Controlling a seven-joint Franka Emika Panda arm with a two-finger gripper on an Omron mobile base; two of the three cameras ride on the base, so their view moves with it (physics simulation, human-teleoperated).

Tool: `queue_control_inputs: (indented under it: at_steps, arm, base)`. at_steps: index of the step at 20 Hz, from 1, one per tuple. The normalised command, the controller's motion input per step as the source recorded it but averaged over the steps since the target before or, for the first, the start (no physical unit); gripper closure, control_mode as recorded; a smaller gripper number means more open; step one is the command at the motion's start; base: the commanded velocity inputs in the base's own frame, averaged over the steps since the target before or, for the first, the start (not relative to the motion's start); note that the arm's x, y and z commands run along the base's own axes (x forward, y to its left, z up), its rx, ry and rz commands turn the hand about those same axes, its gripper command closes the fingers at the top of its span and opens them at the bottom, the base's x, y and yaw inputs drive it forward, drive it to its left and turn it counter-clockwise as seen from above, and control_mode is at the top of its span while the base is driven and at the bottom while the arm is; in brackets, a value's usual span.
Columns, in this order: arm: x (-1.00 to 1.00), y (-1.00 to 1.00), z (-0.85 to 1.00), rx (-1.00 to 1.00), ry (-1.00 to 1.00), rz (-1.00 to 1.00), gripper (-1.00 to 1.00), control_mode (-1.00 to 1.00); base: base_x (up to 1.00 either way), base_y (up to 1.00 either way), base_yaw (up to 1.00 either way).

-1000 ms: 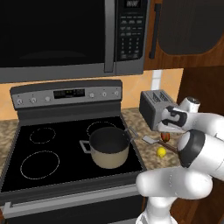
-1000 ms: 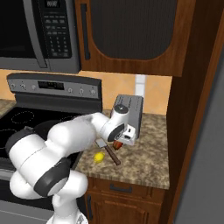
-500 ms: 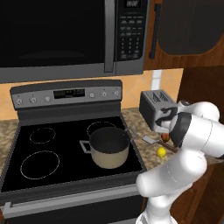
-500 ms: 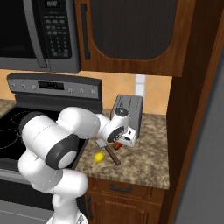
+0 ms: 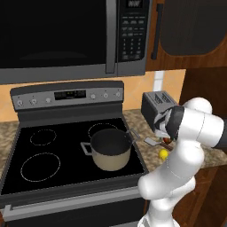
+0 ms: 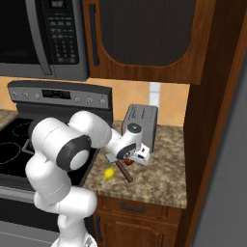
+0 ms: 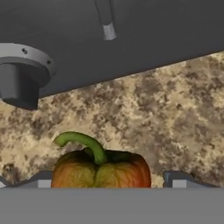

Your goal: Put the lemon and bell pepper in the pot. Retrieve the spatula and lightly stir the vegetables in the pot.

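Black stove, microwave, granite counter

the arm's pose has shifted — in the left base view its big white elbow link, low at the right a second ago, now stands higher and nearer the toaster, hiding more of the counter beside the stove. in the right base view the same bulk has swung right and up, clear of the lemon. the gripper has sunk a little toward the granite counter in front of the toaster — its fingers now sit either side of the bell pepper in the hand view, and have drawn in slightly from their widest.
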Motion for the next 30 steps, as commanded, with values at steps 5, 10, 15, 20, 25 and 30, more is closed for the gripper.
queue_control_inputs:
  at_steps: [5,10,15,20,25,30]
  arm:
    - [-0.11,0.00,0.16,0.00,-0.04,-0.02,1.00,-1.00]
    - [-0.66,0.00,0.94,0.00,-0.15,0.00,1.00,-1.00]
    - [-0.38,0.00,1.00,0.00,0.00,0.00,1.00,-1.00]
    - [-0.22,0.14,1.00,0.00,0.10,0.00,1.00,-1.00]
    - [-0.32,0.68,0.97,0.00,0.21,0.03,1.00,-1.00]
    - [-0.45,1.00,0.41,0.00,0.16,0.09,1.00,-1.00]
  base:
    - [0.00,0.00,0.00]
    - [0.00,0.00,0.00]
    - [0.00,0.00,0.00]
    - [0.00,0.00,0.00]
    - [0.00,0.00,0.00]
    - [0.00,0.00,0.00]
